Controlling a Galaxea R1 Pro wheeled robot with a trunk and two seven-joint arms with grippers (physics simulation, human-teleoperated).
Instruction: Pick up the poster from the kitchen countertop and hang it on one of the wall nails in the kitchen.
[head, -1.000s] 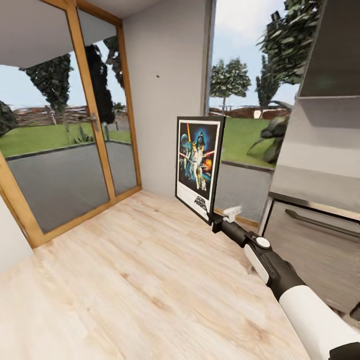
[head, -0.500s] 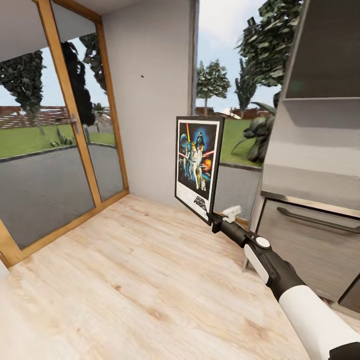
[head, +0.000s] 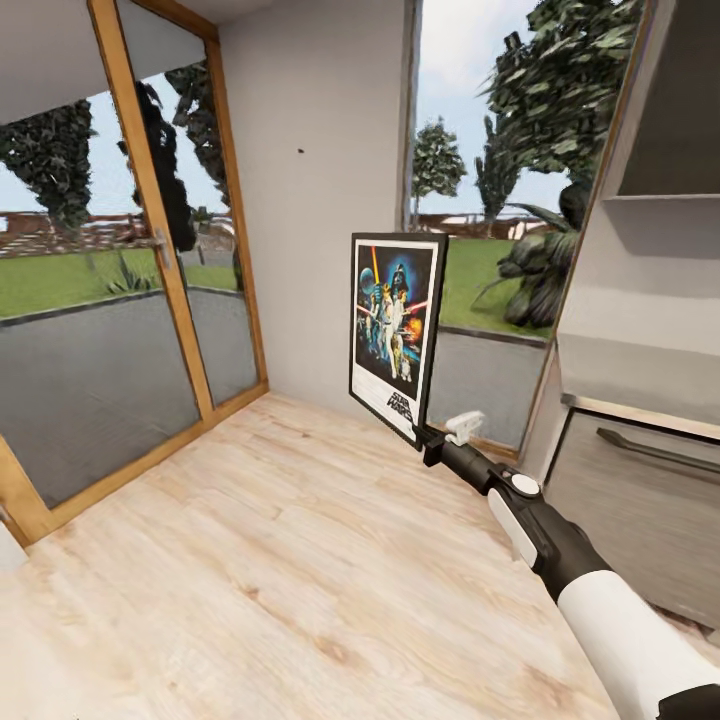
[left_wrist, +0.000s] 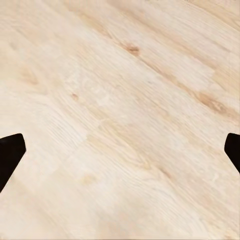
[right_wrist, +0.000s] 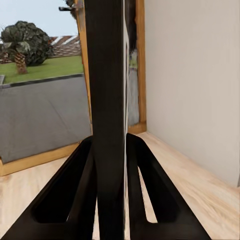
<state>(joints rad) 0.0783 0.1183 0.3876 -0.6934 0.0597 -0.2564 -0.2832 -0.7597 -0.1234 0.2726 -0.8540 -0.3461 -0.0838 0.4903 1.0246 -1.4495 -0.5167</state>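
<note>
- Right gripper (head: 428, 440) clamped on the poster (head: 397, 330) at its lower right corner, arm stretched forward over the wooden floor (head: 280, 560).
- Seen edge-on from the right wrist: black frame (right_wrist: 106, 115) sandwiched between two dark fingers (right_wrist: 80, 185), both pressed against it.
- Left gripper (left_wrist: 120, 152) spread wide, black fingertips (left_wrist: 10, 152) at opposite edges of the wrist picture, nothing between, plain floorboards (left_wrist: 120, 100) beyond.
- Poster held upright in the air, clear of the floor, turned partly sideways; black frame, white border, dark blue artwork with figures and lightsabers.
- Behind it, a grey wall (head: 320, 200) carrying one small dark nail (head: 300, 152), above and left of the poster.
- Glazed wooden door (head: 150, 270) at left, grey cabinet (head: 640, 480) at right.
</note>
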